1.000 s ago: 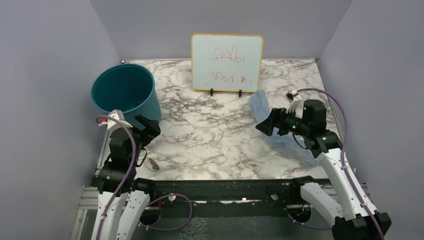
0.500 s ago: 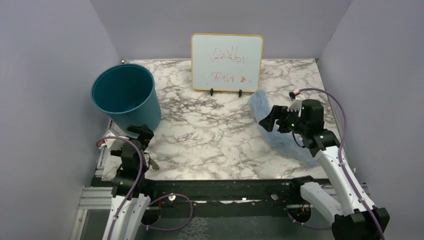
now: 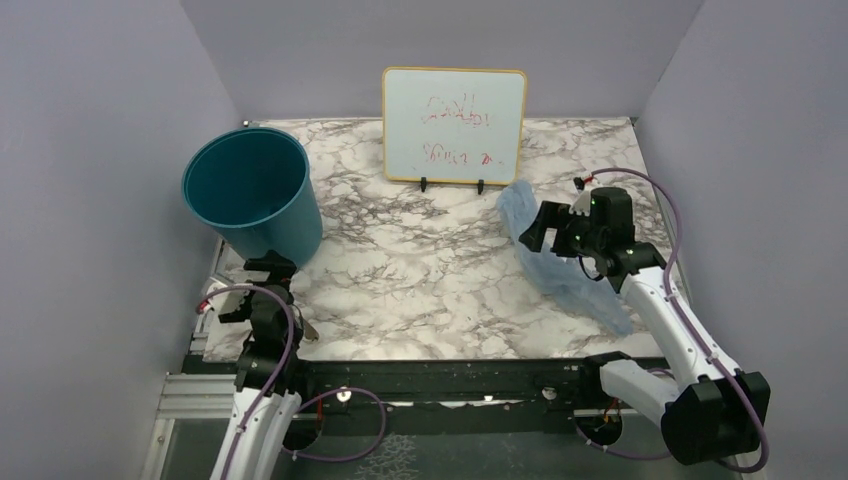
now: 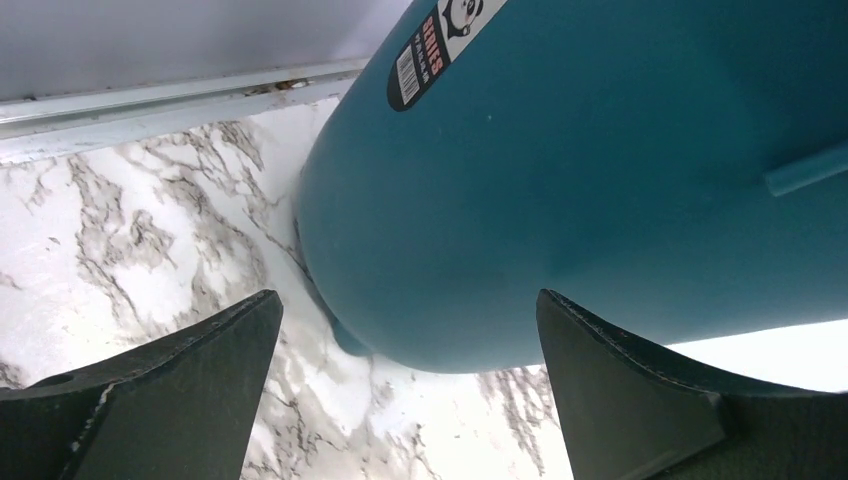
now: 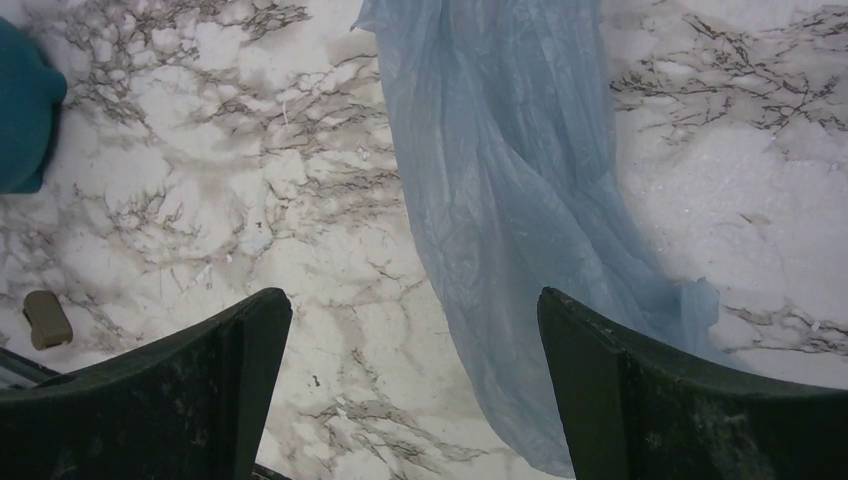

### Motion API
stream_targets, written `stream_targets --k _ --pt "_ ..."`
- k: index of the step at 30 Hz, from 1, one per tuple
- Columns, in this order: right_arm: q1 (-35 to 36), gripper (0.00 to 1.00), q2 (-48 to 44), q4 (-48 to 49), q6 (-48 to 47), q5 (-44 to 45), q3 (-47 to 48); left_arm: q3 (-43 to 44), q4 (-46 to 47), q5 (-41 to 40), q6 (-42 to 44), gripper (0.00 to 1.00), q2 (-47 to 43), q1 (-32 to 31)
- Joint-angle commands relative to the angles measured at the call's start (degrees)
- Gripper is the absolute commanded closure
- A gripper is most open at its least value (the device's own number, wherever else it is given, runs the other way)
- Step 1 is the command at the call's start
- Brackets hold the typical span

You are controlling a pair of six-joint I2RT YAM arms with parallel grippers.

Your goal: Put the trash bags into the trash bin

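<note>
Marbled table (image 3: 420, 270): I judge the trash bag (image 5: 500, 200), at three o'clock, limp, slippery; pinch bunched folds; right gripper (image 5: 410, 390), left gripper (image 4: 400, 400) jaws apart.

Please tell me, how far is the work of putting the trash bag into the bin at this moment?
Nothing looks done yet: the trash bag lies flat on the marble table, far from the trash bin. In hand: the right gripper hangs open above the bag, not gripping it. The left gripper is open beside the bin's base. Left: grasp the bag, carry it over, drop it in.
</note>
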Motion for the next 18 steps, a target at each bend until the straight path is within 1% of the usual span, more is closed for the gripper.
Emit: stream_targets --k 1,3,5,7,8,11,13,16,18 --pt "-0.3 0.00 -0.7 -0.6 -0.5 2.7 3.0 0.7 8.1 -1.7 3.3 0.01 9.5 0.1" --pt "-0.3 0.00 -1.1 -0.8 -0.8 2.6 3.5 1.6 12.6 -0.1 6.4 0.01 15.0 0.3" --pt "-0.2 0.00 -1.5 -1.2 -0.9 2.8 3.9 3.4 15.2 1.6 9.1 0.01 19.9 0.7" --pt "-0.3 0.00 -1.7 -1.3 -0.8 2.9 4.1 4.7 16.3 3.3 10.8 0.01 23.3 1.1" --pt "-0.2 0.00 -1.7 -1.3 -0.9 3.0 4.1 4.6 18.7 4.9 12.6 0.01 24.5 1.4" --pt "-0.3 0.00 -1.7 -1.3 -0.8 3.3 4.1 3.3 25.1 11.7 18.6 0.01 25.9 2.7" --pt "-0.2 0.00 -1.5 -1.3 -0.9 3.3 4.1 3.3 27.8 16.3 21.9 0.01 27.3 3.9" --pt "-0.3 0.00 -1.3 -1.1 -0.8 3.1 4.4 5.3 28.7 22.7 27.1 0.01 31.3 6.0" --pt "-0.3 0.00 -1.2 -0.8 -0.5 2.7 4.4 6.8 29.5 25.5 27.8 0.01 34.6 6.9"
